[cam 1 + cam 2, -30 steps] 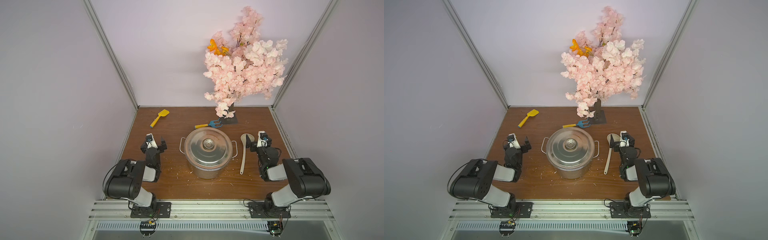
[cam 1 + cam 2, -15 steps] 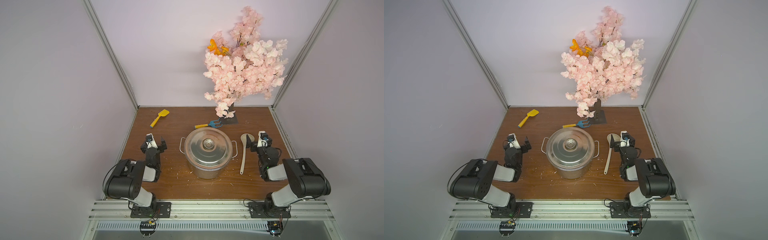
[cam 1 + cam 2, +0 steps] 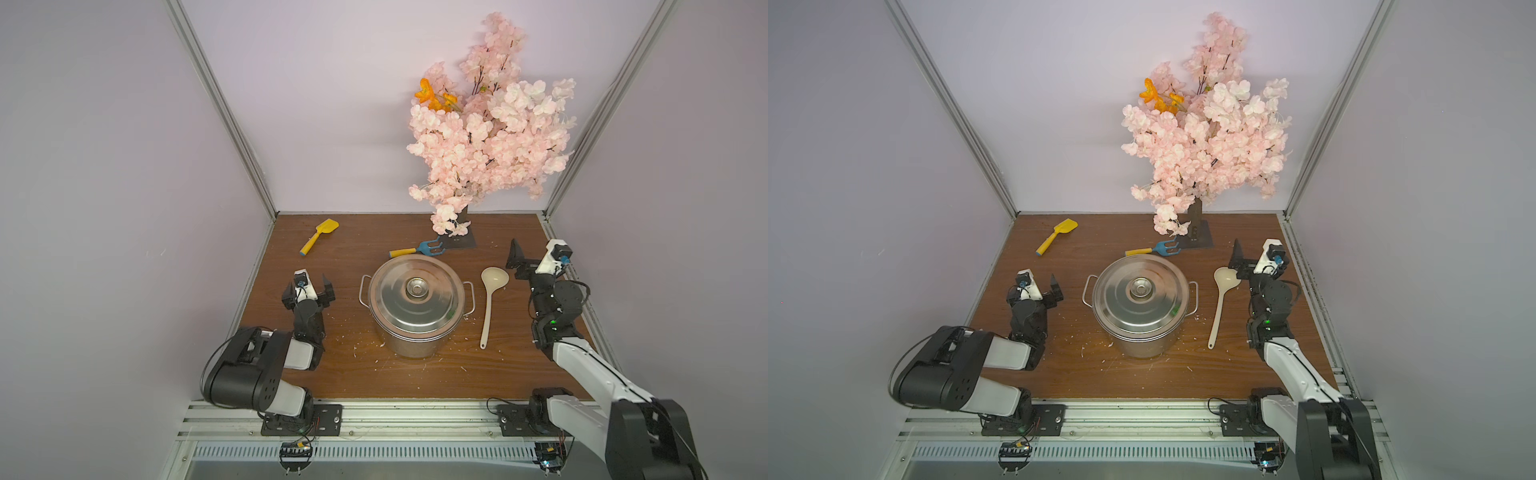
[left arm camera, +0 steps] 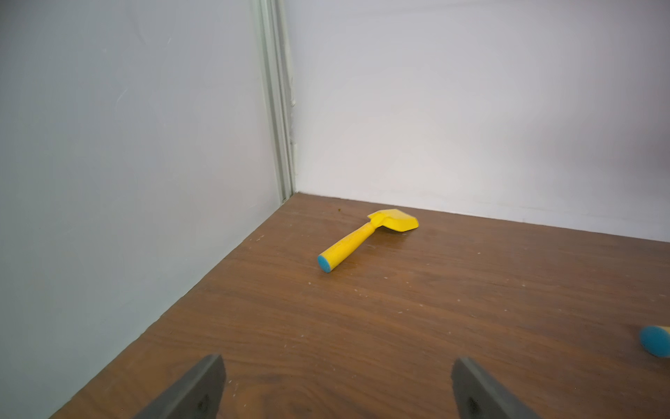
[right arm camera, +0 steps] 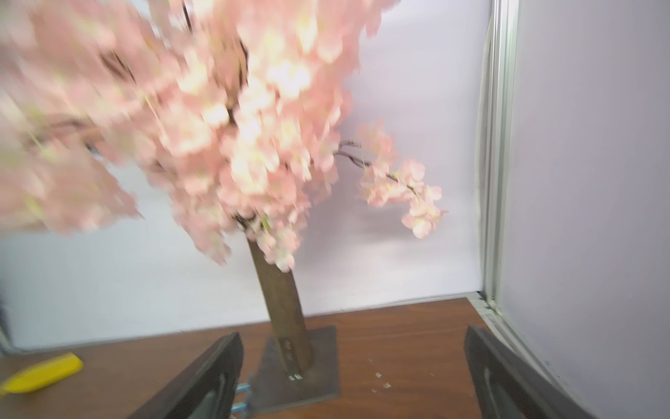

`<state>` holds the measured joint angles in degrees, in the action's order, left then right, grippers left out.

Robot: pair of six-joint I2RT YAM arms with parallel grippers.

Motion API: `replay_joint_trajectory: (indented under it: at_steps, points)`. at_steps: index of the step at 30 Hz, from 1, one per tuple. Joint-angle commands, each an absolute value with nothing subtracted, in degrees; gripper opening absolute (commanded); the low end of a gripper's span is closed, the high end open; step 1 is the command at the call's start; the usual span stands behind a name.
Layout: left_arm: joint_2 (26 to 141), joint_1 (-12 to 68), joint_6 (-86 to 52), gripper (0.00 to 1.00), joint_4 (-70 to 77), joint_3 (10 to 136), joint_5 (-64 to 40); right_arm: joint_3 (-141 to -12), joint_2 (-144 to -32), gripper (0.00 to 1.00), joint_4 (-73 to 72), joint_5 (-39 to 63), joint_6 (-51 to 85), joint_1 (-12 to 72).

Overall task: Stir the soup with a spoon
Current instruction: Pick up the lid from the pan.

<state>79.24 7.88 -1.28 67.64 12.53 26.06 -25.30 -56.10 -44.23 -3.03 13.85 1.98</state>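
Note:
The spoon [image 3: 488,305] [image 3: 1219,305], a cream ladle, lies flat on the table right of the steel pot [image 3: 415,297] [image 3: 1139,297], bowl toward the back. The pot's lid is on, so the soup is hidden. My right gripper [image 3: 538,255] [image 3: 1258,255] [image 5: 353,333] is raised just right of and behind the ladle's bowl, open and empty, facing the tree. My left gripper [image 3: 307,286] [image 3: 1034,286] [image 4: 337,366] rests low, left of the pot, open and empty, facing the back left corner.
A yellow toy shovel [image 3: 319,237] [image 4: 366,239] lies at the back left. Just behind the pot is a blue rake [image 3: 419,249] [image 3: 1154,249]. A pink blossom tree [image 3: 486,124] [image 5: 282,308] on a dark base plate [image 3: 463,241] overhangs the back right. Walls close three sides.
My right arm has unfolded and lifted its gripper up and toward the back, beside the ladle's bowl. The left arm has shifted slightly; the pot and spoon have not moved.

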Motion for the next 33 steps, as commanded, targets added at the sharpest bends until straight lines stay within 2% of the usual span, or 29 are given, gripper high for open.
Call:
replay_joint_trajectory:
  at_steps: [1, 3, 7, 11, 16, 20, 27, 33]
  points:
    - [69.08, 8.47, -5.52, 1.00, 45.58, 21.47, 31.84, -27.77, -50.32, 1.00, -29.57, 0.28, 32.79, 2.03]
    - [63.86, 7.80, -12.96, 1.00, 32.42, 26.53, 33.33, -28.81, -46.31, 0.99, -23.19, -0.71, 42.15, 1.62]
    - [57.55, 5.62, -39.54, 1.00, 0.91, 37.10, 37.58, -29.86, -43.42, 0.99, -23.58, 8.71, 43.46, 1.21]
    - [51.89, 6.29, -32.60, 1.00, -4.81, 41.04, 18.01, -36.64, -45.37, 0.99, -11.70, 11.94, 39.18, 2.82]
    - [46.53, 18.90, -31.91, 1.00, -13.00, 46.03, 17.57, -39.28, -44.60, 0.98, -3.54, 8.50, 37.25, 7.64]
    - [48.94, 31.90, -31.95, 1.00, -19.73, 52.61, 17.36, -38.87, -45.18, 0.98, 0.34, 5.88, 38.96, 12.83]
    - [56.96, 54.38, -32.54, 1.00, -22.43, 60.67, 26.73, -37.83, -44.38, 0.98, 3.19, 0.07, 39.93, 20.17]
    - [70.72, 61.05, -30.10, 1.00, -25.91, 69.05, 31.46, -37.94, -43.88, 0.99, 5.45, -1.13, 39.45, 20.30]
